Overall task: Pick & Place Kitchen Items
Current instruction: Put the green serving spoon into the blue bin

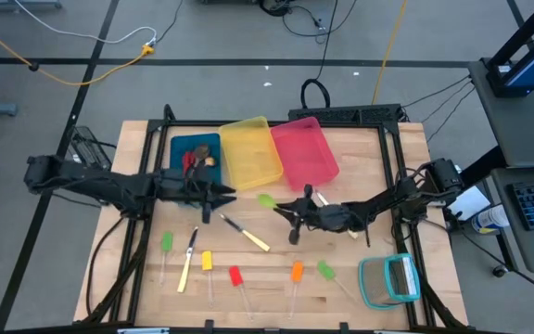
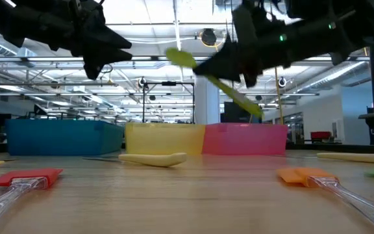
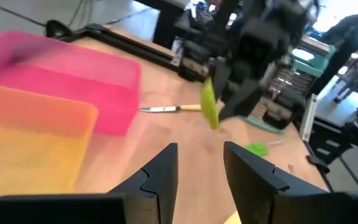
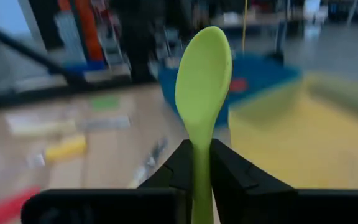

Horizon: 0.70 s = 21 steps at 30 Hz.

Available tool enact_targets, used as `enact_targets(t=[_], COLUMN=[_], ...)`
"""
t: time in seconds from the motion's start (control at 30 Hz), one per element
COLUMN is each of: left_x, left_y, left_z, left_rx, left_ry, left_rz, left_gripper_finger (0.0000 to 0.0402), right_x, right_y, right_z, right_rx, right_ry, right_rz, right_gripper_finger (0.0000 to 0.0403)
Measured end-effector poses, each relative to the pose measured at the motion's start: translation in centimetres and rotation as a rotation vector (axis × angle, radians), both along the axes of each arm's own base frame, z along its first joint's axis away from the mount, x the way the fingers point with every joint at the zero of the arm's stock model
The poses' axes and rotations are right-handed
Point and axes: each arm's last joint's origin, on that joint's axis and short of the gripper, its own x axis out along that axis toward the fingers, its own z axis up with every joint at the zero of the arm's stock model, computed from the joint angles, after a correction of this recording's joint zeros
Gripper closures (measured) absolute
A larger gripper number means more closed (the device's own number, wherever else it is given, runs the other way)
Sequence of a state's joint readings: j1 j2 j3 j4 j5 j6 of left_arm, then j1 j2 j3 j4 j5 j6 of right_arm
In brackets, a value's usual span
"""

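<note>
No legible writing anywhere; right gripper [image 4: 201,163] clenched on green spoon [image 4: 202,81], lifted off table [image 1: 360,288] near pink bin [image 1: 304,150], left gripper [image 3: 201,163] parted, holding nothing, by blue bin [image 1: 182,148]; bin's contents seen only from above.

The wooden table [image 1: 360,158] carries three bins [image 1: 251,153], scattered utensils [image 1: 235,276] and a teal-framed square [image 1: 389,281].
</note>
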State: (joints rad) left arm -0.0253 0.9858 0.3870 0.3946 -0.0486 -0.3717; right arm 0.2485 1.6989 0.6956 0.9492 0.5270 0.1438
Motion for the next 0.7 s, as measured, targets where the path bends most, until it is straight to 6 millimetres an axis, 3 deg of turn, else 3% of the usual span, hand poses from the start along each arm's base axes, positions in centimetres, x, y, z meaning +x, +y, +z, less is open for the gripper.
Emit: enact_targets(t=[0.27, 0.47, 0.7], left_x=[3.1, 4.9, 8.6], left_y=[-2.6, -3.6, -4.4], left_z=[-1.8, -3.1, -4.0], left_rx=[0.034, 0.036, 0.079], left_ry=[-0.111, -0.263, -0.283], left_rz=[0.014, 0.015, 0.025], left_gripper_finger=[0.0270, 0.0270, 0.0270], right_x=[0.0, 0.3, 2.2], right_y=[0.0, -0.2, -0.5], right_z=[2.8, 3.5, 4.4], right_rx=[-0.019, -0.023, -0.050], right_ry=[-0.261, -0.307, -0.333], right_rz=[0.004, 0.042, 0.104], right_gripper_finger=[0.0376, 0.0373, 0.0374])
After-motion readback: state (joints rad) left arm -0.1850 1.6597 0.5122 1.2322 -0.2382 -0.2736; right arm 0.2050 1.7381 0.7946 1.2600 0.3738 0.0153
